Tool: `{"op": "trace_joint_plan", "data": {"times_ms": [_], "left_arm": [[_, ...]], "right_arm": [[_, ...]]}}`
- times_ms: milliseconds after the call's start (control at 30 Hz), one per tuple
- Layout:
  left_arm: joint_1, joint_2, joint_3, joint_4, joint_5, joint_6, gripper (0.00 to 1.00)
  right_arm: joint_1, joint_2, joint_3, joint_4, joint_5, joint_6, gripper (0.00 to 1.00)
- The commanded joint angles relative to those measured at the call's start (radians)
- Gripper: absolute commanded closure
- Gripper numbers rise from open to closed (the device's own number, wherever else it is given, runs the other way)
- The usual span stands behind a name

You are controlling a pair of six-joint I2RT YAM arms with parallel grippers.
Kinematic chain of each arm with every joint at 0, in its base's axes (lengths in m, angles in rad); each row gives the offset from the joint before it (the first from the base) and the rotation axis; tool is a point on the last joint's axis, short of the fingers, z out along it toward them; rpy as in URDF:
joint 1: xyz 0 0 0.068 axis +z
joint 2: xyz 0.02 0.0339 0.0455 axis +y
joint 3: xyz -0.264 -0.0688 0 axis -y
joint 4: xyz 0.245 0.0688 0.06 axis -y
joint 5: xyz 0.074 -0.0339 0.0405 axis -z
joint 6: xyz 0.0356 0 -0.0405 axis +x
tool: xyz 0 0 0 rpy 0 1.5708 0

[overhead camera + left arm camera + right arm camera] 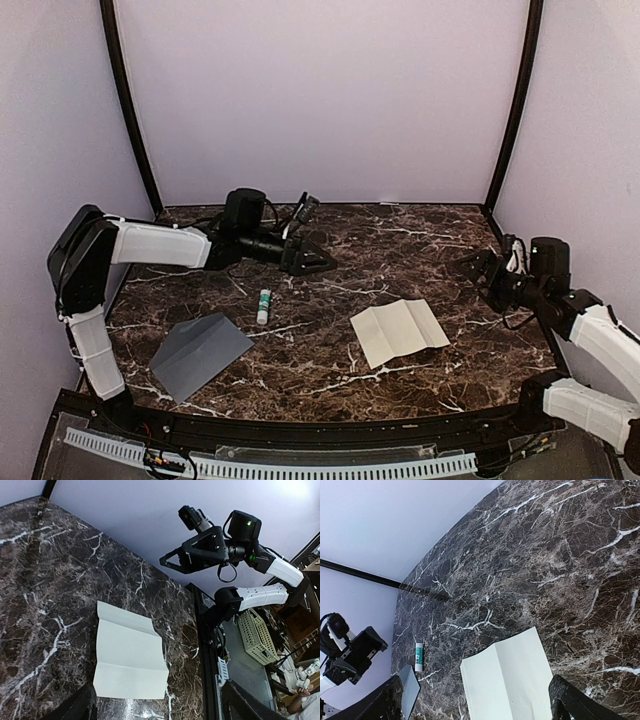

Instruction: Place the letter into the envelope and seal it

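Observation:
The cream letter (398, 331) lies unfolded and flat on the marble table, right of centre, with its creases showing. It also shows in the left wrist view (131, 655) and the right wrist view (507, 680). The slate-grey envelope (200, 352) lies flat at the front left, and one corner of it shows in the right wrist view (409, 690). My left gripper (315, 260) hovers over the back middle of the table, open and empty, its fingers (75, 705) wide apart. My right gripper (470, 265) hovers at the right side, open and empty, its fingers (570, 700) wide apart.
A white and green glue stick (264, 305) lies between the envelope and the letter, below my left gripper, and shows in the right wrist view (419, 657). Lilac walls with black corner posts (125, 100) close the back and sides. A black rail (300, 425) runs along the front edge.

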Motion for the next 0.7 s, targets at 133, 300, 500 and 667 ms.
{"op": "trace_joint_plan", "data": {"times_ms": [133,300,500,667], "left_arm": [[-0.119,0.270,0.320,-0.279,0.042,0.115,0.17],[-0.145,0.384,0.434,-0.316,0.046,0.126,0.18],[-0.172,0.529,0.569,-0.437,-0.014,0.162,0.20],[-0.175,0.572,0.610,-0.463,-0.053,0.159,0.20]], "right_arm": [[0.008,-0.100,-0.018,-0.002,-0.007,-0.018,0.01],[0.009,-0.155,-0.018,-0.039,0.008,-0.026,0.01],[0.010,-0.186,-0.029,-0.041,0.005,-0.023,0.02],[0.010,-0.191,-0.033,-0.041,0.004,-0.026,0.01]]}}
